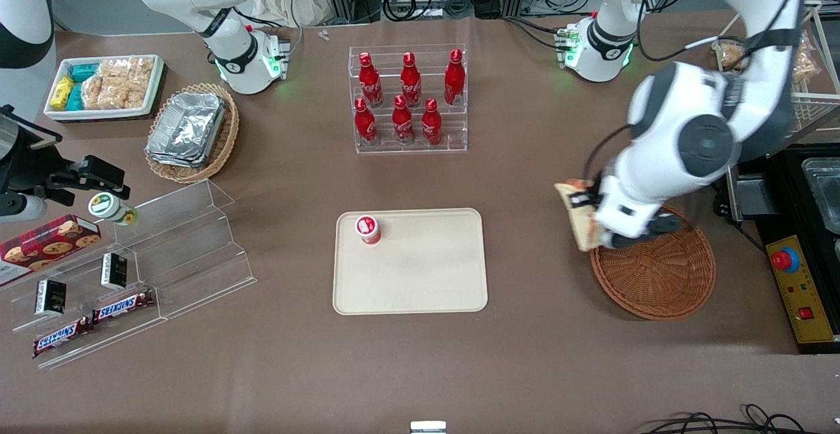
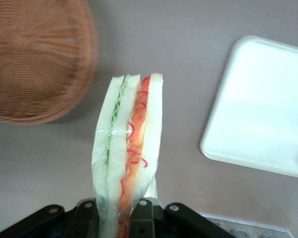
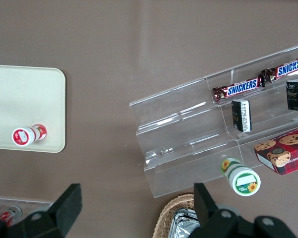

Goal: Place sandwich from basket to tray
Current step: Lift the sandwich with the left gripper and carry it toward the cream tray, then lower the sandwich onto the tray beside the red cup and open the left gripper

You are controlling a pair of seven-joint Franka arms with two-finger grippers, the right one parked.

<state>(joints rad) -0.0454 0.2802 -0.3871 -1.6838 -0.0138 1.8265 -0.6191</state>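
Observation:
My left gripper is shut on the sandwich, a wrapped wedge of pale bread with green and orange-red filling. It holds the sandwich in the air over the table, just past the rim of the reddish-brown wicker basket on the side toward the tray. The basket holds nothing that I can see. The cream-beige tray lies at the table's middle, toward the parked arm from the gripper; it also shows in the left wrist view. The fingers press the sandwich from both sides.
A small red-and-white cup stands on a tray corner. A clear rack of red bottles stands farther from the front camera than the tray. A control box with a red button lies beside the basket at the working arm's end.

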